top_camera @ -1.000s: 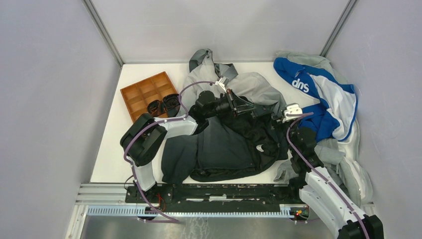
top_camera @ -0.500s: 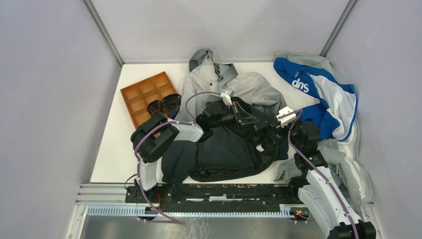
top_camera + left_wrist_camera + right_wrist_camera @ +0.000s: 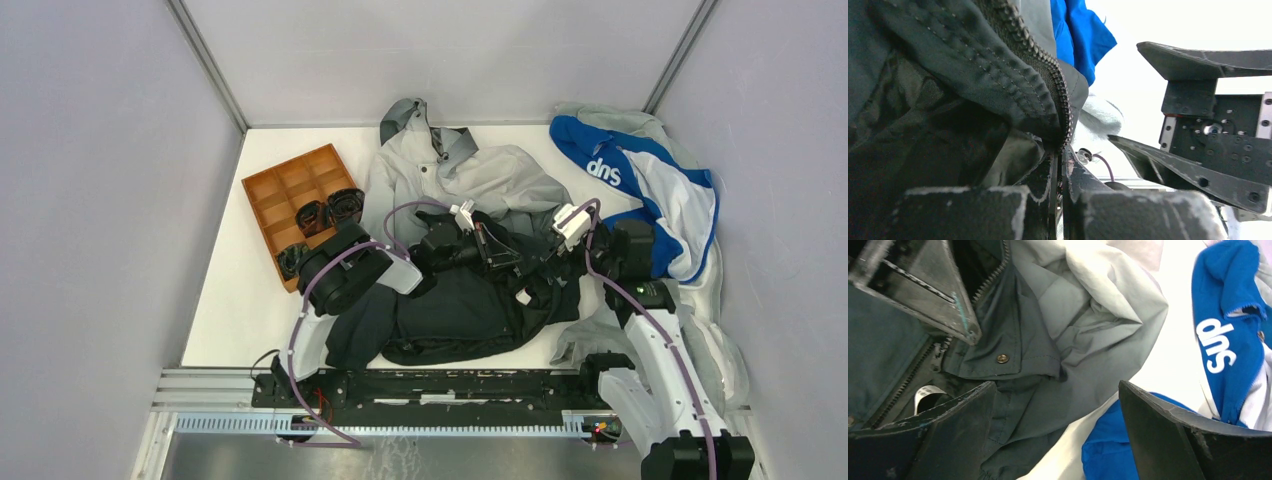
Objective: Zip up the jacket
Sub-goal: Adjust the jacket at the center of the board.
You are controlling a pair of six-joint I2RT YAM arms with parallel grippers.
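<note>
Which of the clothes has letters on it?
The blue-and-white garment at the far right: white letters sit on its blue part. The jacket fades from grey to black and shows none, and the pale grey sweatshirt is plain.

Left arm (image 3: 342,280) wearing bulky black round joint housings and white shell links; right arm (image 3: 660,345) looking the same. Thin purple cable (image 3: 293,350) looping along each. Small white camera block (image 3: 571,220) showing at each wrist. Left claw (image 3: 1059,170) showing black fingers with scuffed whitish edges; right claw (image 3: 1057,385) showing wide black wedge fingers, screwed black mount.
</note>
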